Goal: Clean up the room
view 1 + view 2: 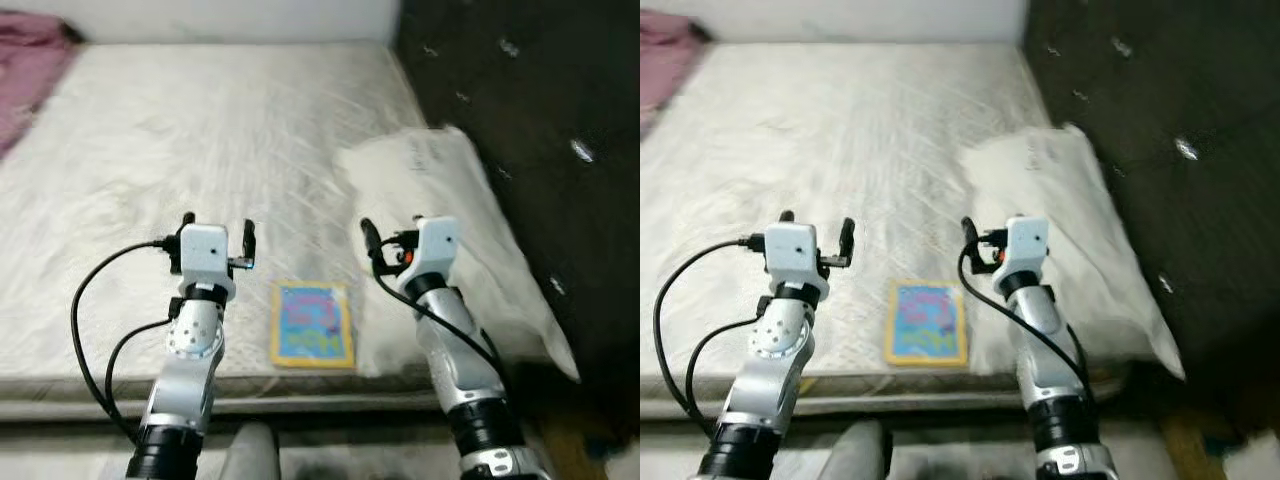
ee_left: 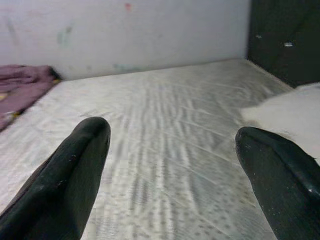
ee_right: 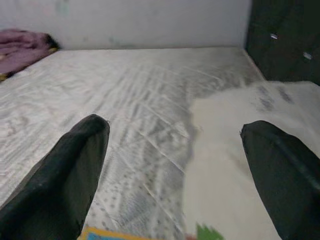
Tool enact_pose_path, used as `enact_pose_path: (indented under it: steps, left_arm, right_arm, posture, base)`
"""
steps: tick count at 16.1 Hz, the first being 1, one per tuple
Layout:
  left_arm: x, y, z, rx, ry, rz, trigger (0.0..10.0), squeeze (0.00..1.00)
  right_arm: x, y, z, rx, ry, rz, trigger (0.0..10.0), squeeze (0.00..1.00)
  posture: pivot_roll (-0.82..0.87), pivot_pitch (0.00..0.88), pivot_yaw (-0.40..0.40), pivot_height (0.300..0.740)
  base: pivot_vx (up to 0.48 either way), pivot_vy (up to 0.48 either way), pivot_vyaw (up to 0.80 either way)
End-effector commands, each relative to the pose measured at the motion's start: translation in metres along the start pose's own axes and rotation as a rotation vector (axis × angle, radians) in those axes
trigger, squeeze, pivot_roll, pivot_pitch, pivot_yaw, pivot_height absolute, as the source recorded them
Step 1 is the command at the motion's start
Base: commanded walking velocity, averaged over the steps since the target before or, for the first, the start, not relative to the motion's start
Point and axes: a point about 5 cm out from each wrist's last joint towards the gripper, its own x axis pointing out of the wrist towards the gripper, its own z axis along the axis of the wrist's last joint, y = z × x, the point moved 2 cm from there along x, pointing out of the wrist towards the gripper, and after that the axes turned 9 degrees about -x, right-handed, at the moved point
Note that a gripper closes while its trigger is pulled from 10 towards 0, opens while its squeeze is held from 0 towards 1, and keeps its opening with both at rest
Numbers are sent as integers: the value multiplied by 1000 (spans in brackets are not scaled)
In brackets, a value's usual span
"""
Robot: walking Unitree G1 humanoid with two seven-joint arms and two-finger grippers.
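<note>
Book (image 1: 313,324) lies flat on the bed (image 1: 200,130), long axis 12-to-6, between your grippers. Right gripper (image 1: 392,236), at its 2 o'clock, looks nearer than left gripper (image 1: 217,229); both sets of fingers spread, empty.

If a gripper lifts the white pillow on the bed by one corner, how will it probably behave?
The white pillow looks soft and slumped against the mattress, so it would probably sag and hang rather than stay flat. It seems light for its bulk. Its smooth cover may slip from a thin pinch, so a deeper grasp seems safer.
</note>
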Motion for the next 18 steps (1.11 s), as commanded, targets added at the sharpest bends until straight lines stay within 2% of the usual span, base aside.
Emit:
enact_pose_path:
  steps: [1,2,3,4,8,18]
  left_arm:
    - [0,2,1,31,-9,10,10000,0]
    - [0,3,3,51,-25,41,10000,0]
    - [1,11,0,75,-6,115,10000,0]
    - [2,15,-4,71,20,142,10000,0]
    - [2,1,1,55,-15,45,10000,0]
    - [0,1,-3,33,8,39,10000,0]
  right_arm:
    - [0,-1,5,-4,-17,-8,10000,0]
    - [0,-2,5,-5,-16,-9,10000,0]
    - [0,-2,4,-7,-12,-10,10000,0]
    - [-1,-2,2,-9,-7,-11,10000,0]
    - [-1,-2,2,-16,-5,-6,10000,0]
    - [-3,-2,0,-40,8,-2,10000,0]
  posture:
    - [87,0,-11,740]
    - [88,0,-12,740]
    - [88,0,-12,740]
    - [88,0,-12,740]
    - [83,0,-13,740]
    - [85,0,-11,740]
  base:
    - [0,0,0]
    - [0,0,0]
    - [0,0,0]
    - [0,0,0]
    - [0,0,0]
    - [0,0,0]
